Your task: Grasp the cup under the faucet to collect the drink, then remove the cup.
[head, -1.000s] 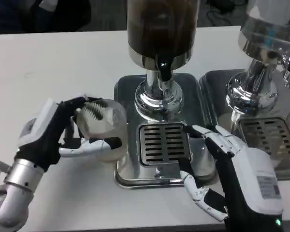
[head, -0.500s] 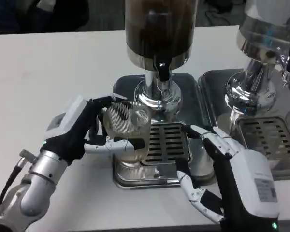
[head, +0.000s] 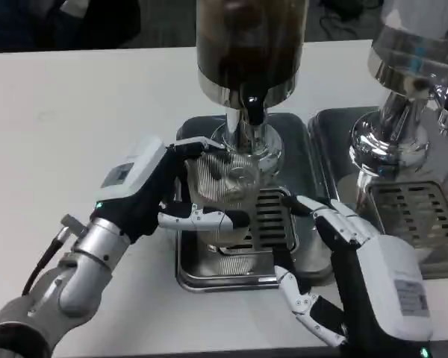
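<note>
A clear ribbed plastic cup (head: 222, 183) is held by my left hand (head: 153, 195), fingers wrapped around its side. The cup sits over the left part of the slotted drip grate (head: 272, 220), just below and slightly left of the black faucet spout (head: 252, 110) of the dark drink dispenser (head: 250, 45). No liquid is visibly flowing. My right hand (head: 358, 265) hovers open above the tray's front right corner, fingers spread, touching nothing.
The steel drip tray (head: 201, 272) holds the dispenser's chrome pedestal (head: 246, 145). A second dispenser (head: 411, 67) with its own tray and grate (head: 418, 212) stands at the right. White tabletop lies free to the left.
My left hand has carried the cup rightward from the table beside the tray onto the grate under the spout. The right hand has barely shifted.
</note>
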Controlling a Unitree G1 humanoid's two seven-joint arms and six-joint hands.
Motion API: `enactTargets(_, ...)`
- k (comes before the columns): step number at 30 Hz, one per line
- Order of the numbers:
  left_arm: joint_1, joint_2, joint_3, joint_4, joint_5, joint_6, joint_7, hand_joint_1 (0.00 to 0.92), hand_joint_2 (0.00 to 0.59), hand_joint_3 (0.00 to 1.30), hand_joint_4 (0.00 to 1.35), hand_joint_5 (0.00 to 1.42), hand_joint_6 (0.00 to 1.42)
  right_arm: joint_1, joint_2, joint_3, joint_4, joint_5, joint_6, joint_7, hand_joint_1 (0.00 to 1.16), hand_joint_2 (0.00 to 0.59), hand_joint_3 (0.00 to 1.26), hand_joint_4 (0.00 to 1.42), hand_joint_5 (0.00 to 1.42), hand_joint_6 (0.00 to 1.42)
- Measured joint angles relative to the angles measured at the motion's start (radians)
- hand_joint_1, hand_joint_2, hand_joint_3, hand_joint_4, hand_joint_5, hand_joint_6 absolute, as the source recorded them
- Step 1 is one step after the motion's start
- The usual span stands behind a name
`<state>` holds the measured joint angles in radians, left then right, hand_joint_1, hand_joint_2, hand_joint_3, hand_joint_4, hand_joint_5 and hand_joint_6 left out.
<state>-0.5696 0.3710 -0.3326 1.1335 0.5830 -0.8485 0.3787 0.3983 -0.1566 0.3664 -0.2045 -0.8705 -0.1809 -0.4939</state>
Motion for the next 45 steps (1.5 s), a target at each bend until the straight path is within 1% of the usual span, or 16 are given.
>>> enactTargets(5,-0.028,-0.011,-0.023,0.016,0.02,0.022,0.021,0.635,0.0,0.67,0.75,0.98,1.23,0.0,0.003,-0.001,0.002,0.001,0.0,-0.014,0.46,0.46,0.32,0.33,0.22,0.27)
enactTargets(10,-0.06,-0.032,-0.051,0.033,0.039,0.049,0.042,0.634,0.0,0.67,0.74,0.96,1.22,-0.001,0.003,-0.003,0.003,0.002,0.0,-0.019,0.46,0.46,0.32,0.34,0.23,0.28)
enactTargets(18,-0.094,-0.053,-0.083,0.056,0.043,0.075,0.05,0.599,0.001,0.64,0.69,0.92,1.16,0.0,0.004,-0.006,0.003,0.003,0.001,-0.024,0.46,0.46,0.32,0.34,0.24,0.28)
enactTargets(21,-0.1,-0.058,-0.089,0.061,0.042,0.081,0.049,0.556,0.011,0.61,0.65,0.89,1.12,0.001,0.006,-0.006,0.003,0.003,0.001,-0.026,0.46,0.46,0.33,0.35,0.25,0.29)
enactTargets(22,-0.103,-0.06,-0.091,0.063,0.042,0.082,0.049,0.531,0.021,0.6,0.62,0.88,1.09,0.002,0.006,-0.005,0.003,0.003,0.001,-0.026,0.46,0.46,0.33,0.35,0.25,0.29)
enactTargets(24,-0.108,-0.061,-0.103,0.064,0.042,0.084,0.049,0.445,0.045,0.55,0.56,0.83,1.02,0.007,0.007,-0.005,0.002,0.003,0.001,-0.026,0.46,0.46,0.33,0.35,0.25,0.29)
enactTargets(26,-0.109,-0.062,-0.111,0.064,0.041,0.083,0.049,0.369,0.045,0.49,0.51,0.76,0.94,0.013,0.007,-0.005,0.001,0.003,0.002,-0.026,0.46,0.46,0.33,0.35,0.25,0.29)
enactTargets(27,-0.109,-0.062,-0.114,0.064,0.04,0.082,0.048,0.338,0.039,0.45,0.46,0.7,0.86,0.017,0.008,-0.005,0.001,0.003,0.003,-0.026,0.46,0.46,0.33,0.35,0.25,0.3)
enactTargets(29,-0.109,-0.062,-0.116,0.064,0.037,0.082,0.038,0.306,0.038,0.38,0.37,0.59,0.71,0.022,0.008,-0.005,0.0,0.003,0.004,-0.026,0.46,0.46,0.33,0.35,0.25,0.3)
enactTargets(34,-0.107,-0.059,-0.127,0.063,0.05,0.081,0.02,0.272,0.028,0.31,0.26,0.42,0.45,0.026,0.012,-0.005,0.0,0.003,0.004,-0.027,0.46,0.46,0.33,0.35,0.25,0.3)
enactTargets(39,-0.105,-0.048,-0.127,0.061,0.056,0.081,0.02,0.242,0.022,0.26,0.14,0.28,0.27,0.023,0.014,-0.005,0.001,0.004,0.004,-0.027,0.46,0.46,0.33,0.35,0.26,0.31)
enactTargets(45,-0.092,-0.029,-0.128,0.046,0.059,0.081,0.029,0.211,0.008,0.21,0.03,0.19,0.16,0.007,0.017,-0.005,0.005,0.011,0.003,-0.027,0.46,0.46,0.33,0.35,0.26,0.31)
